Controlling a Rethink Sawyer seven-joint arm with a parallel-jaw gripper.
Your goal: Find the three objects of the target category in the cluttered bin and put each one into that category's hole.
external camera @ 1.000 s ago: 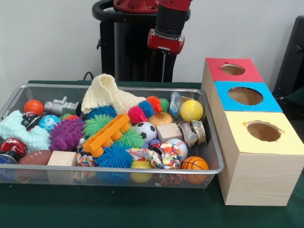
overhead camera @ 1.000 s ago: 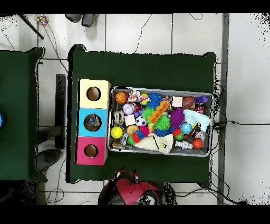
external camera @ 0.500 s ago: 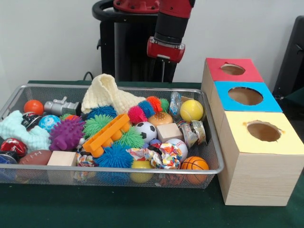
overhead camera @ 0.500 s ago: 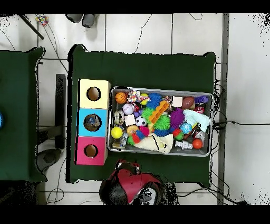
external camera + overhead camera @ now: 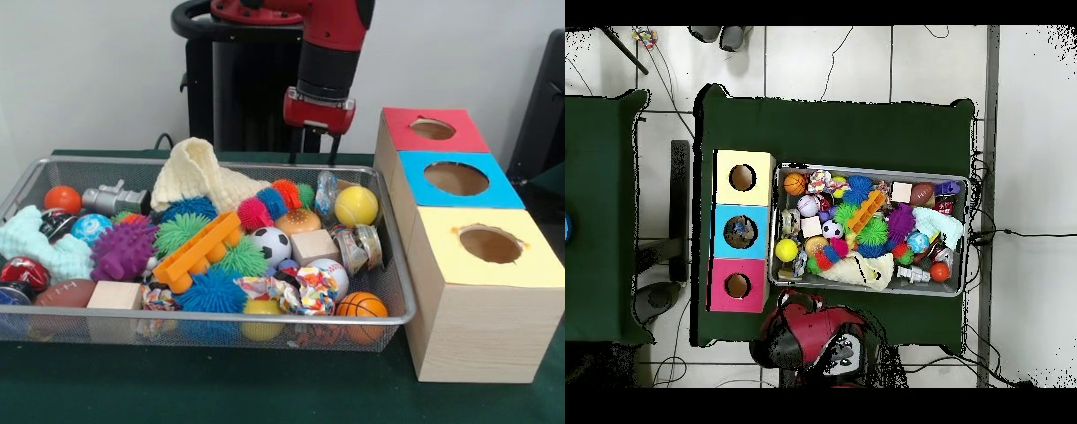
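A wire bin (image 5: 399,300) holds a heap of toys: a yellow ball (image 5: 356,205), a soccer ball (image 5: 271,244), a basketball (image 5: 361,306), spiky balls such as the purple one (image 5: 123,250), and wooden blocks (image 5: 314,245). To its right stand three boxes with round holes, topped red (image 5: 402,134), blue (image 5: 413,193) and yellow (image 5: 441,262). My gripper (image 5: 313,155) hangs open above the bin's back rim, behind the yellow ball, with nothing between its fingers. In the overhead view the arm (image 5: 810,335) covers the gripper beside the bin (image 5: 865,169).
A cream cloth (image 5: 199,172) lies at the bin's back. An orange toy rack (image 5: 199,250) and a pale blue cloth (image 5: 44,247) lie among the toys. Green cloth (image 5: 221,389) covers the table. The boxes stand close against the bin's side.
The arm has moved forward toward the bin's back rim. Its two fingers now show spread apart. The toys have not moved.
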